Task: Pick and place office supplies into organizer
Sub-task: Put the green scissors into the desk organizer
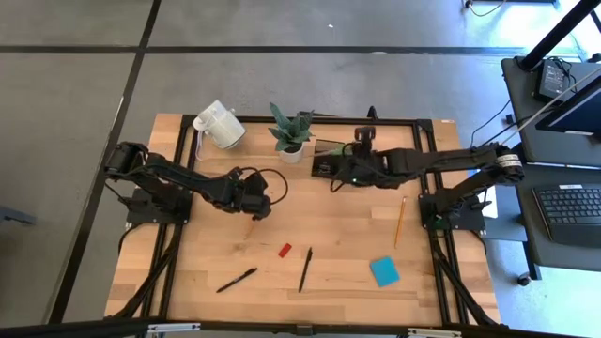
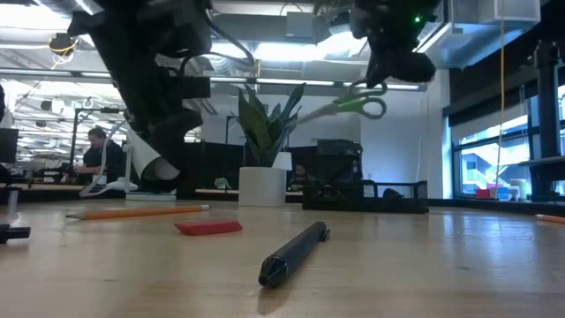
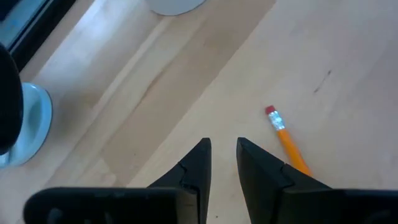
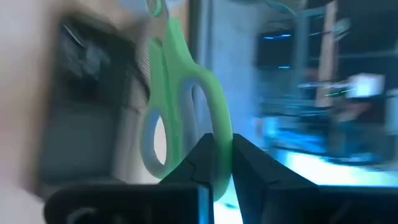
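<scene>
Where plant (image 1: 290, 130) flanks organizer (image 1: 329, 156), scissors (image 2: 357, 102) aloft.

One camera looks straight down on the whole wooden table (image 1: 338, 225), another sits at tabletop level facing the room behind the potted plant (image 2: 263, 146), which both share, and each wrist camera peers closely past its own fingers.

The low black organizer (image 1: 329, 150) sits at the table's back edge. The green-handled scissors (image 2: 357, 102) hang in the air above the organizer, tilted. Nearer the front than the organizer lie a small red block (image 1: 285, 250), two black pens (image 1: 305, 268) (image 1: 236, 280), a blue sticky-note pad (image 1: 383, 271) and a yellow pencil (image 1: 400, 221).
</scene>
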### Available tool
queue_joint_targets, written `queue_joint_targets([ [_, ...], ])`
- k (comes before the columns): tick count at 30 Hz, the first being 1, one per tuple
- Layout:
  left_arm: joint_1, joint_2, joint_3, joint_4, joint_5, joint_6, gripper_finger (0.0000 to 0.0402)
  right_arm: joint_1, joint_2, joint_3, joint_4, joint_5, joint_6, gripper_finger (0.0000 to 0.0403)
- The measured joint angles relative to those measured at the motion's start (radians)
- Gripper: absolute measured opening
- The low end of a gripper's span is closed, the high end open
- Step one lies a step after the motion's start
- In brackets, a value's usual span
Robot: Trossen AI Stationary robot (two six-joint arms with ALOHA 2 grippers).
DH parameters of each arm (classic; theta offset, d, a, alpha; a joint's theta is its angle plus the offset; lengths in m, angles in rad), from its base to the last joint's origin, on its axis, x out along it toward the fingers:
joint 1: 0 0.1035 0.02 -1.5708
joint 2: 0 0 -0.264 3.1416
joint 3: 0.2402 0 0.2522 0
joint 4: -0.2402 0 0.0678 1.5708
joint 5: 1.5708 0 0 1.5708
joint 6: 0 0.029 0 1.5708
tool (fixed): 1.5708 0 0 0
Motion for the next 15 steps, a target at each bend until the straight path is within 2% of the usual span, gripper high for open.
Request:
queue_joint_targets([
  [3,0.004,0.0,0.0,0.002,-0.001,0.0,0.0072,-0.017,0.008,0.0,-0.005,0.084,-0.146,0.0037],
  [7,0.004,0.0,0.0,0.001,-0.012,0.009,0.0072,-0.039,0.025,0.0,-0.004,0.158,-0.235,0.0037],
  [15,0.004,0.0,0.0,0.0,-0.017,0.009,0.0072,-0.068,0.057,0.0,-0.042,0.155,-0.268,0.0037],
])
